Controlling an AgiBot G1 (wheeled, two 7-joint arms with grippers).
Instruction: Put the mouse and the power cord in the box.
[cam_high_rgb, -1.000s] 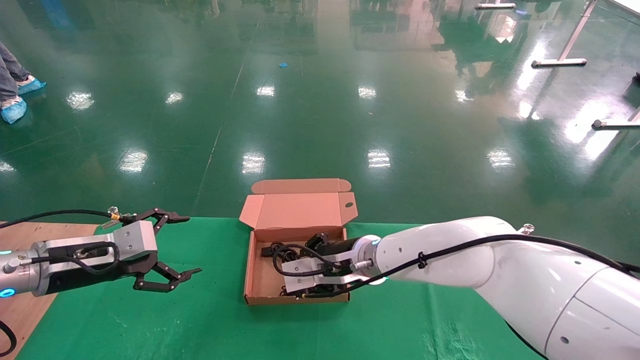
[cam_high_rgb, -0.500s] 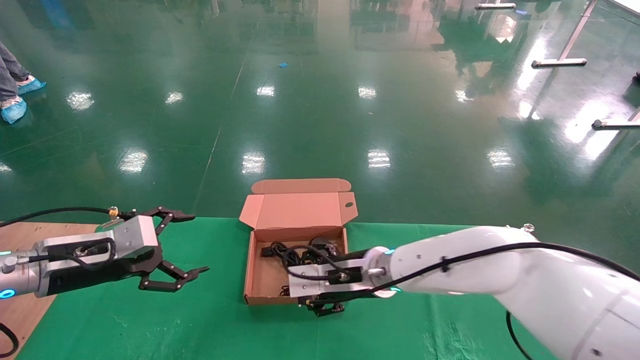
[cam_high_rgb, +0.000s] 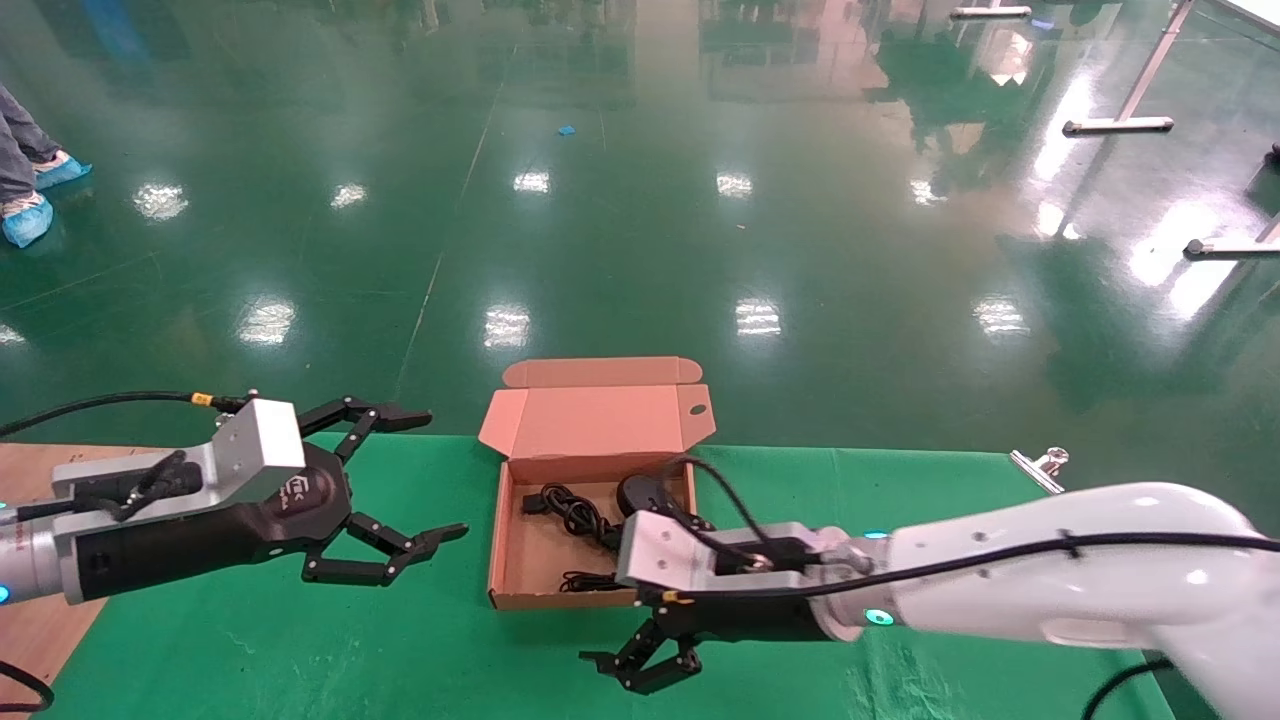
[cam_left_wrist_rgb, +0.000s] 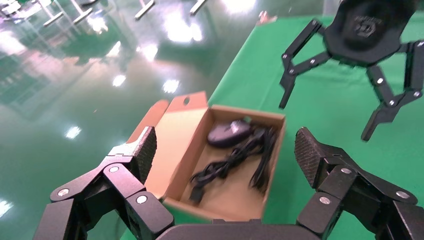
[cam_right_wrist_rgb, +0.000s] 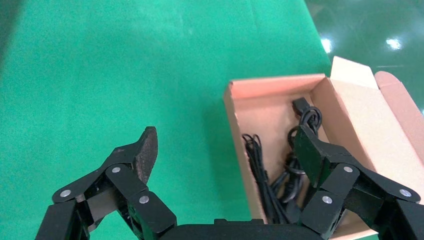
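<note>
Both task items lie inside the box (cam_high_rgb: 520, 560), which sits at the far edge of the green-covered table (cam_high_rgb: 300, 650) with its lid hinged back. The mouse (cam_high_rgb: 640, 492) rests by the box's far right corner; the power cord (cam_high_rgb: 572, 515) sprawls across its floor. Near the box's front right corner, the right gripper (cam_high_rgb: 645, 668) hovers wide, empty. The left gripper (cam_high_rgb: 415, 480) hangs spread wide, left of the box.
</note>
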